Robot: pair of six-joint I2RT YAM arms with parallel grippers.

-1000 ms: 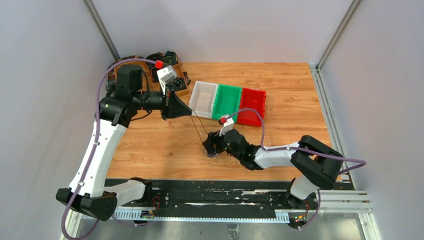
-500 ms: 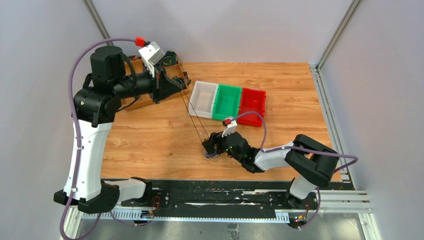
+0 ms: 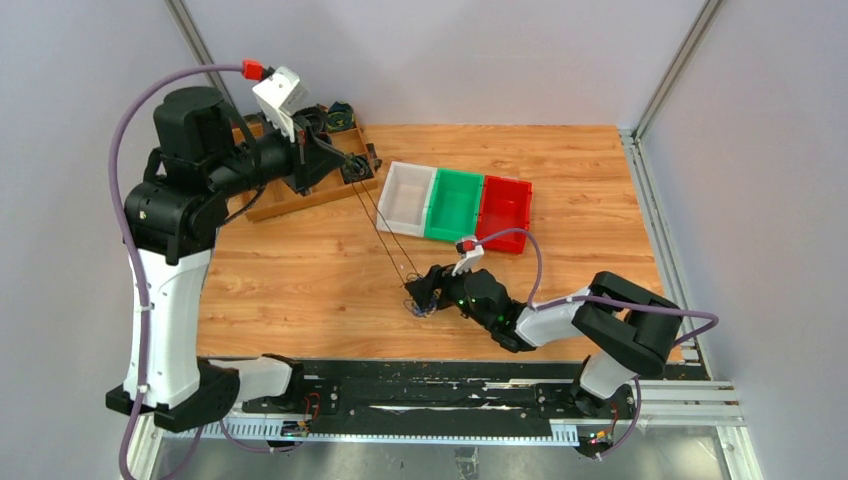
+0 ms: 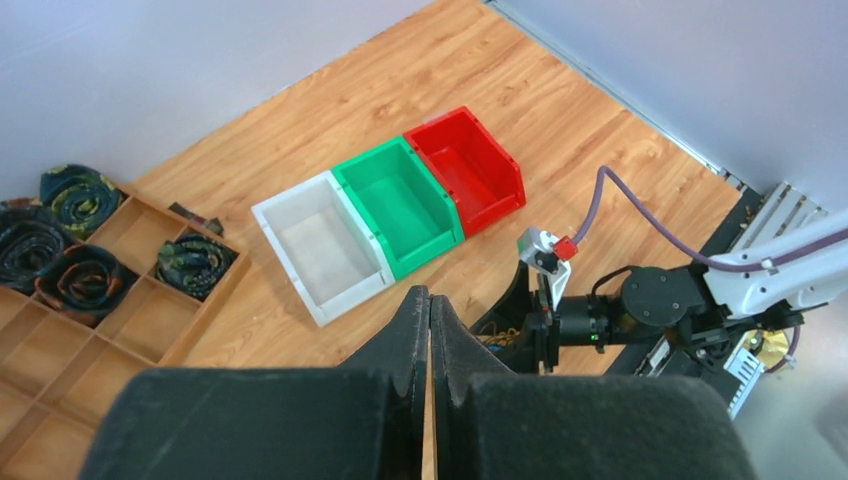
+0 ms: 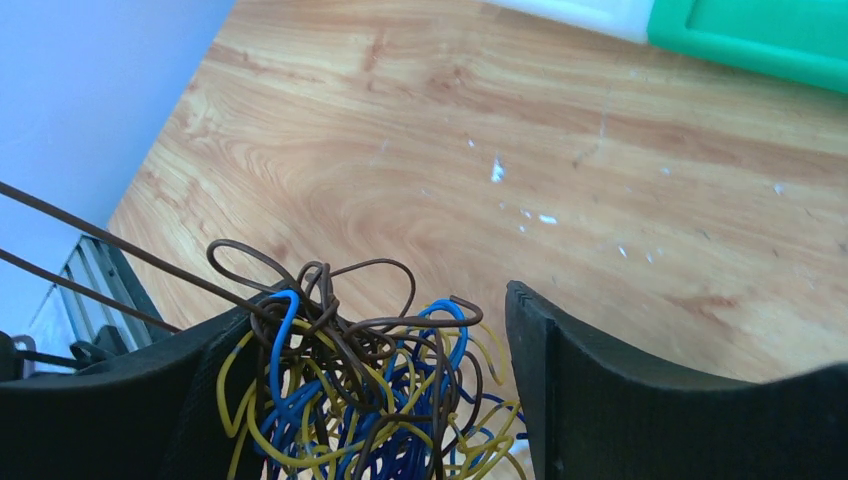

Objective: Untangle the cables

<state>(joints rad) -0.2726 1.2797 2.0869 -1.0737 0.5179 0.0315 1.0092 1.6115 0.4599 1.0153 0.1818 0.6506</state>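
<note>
Low over the cables [image 5: 350, 400], right arm [image 3: 545, 318] outstretched.

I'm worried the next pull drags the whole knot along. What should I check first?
Left gripper shut on the dark strands: ok.
Tension in the dark strands up from the tangle: ok, taut.
Right gripper clamping the tangle: not ok, jaws open around it.
Release of the dark strands from other wires: not ok, looped among blue and yellow.
Clearance between dark strands and white bin: cannot tell.
</note>
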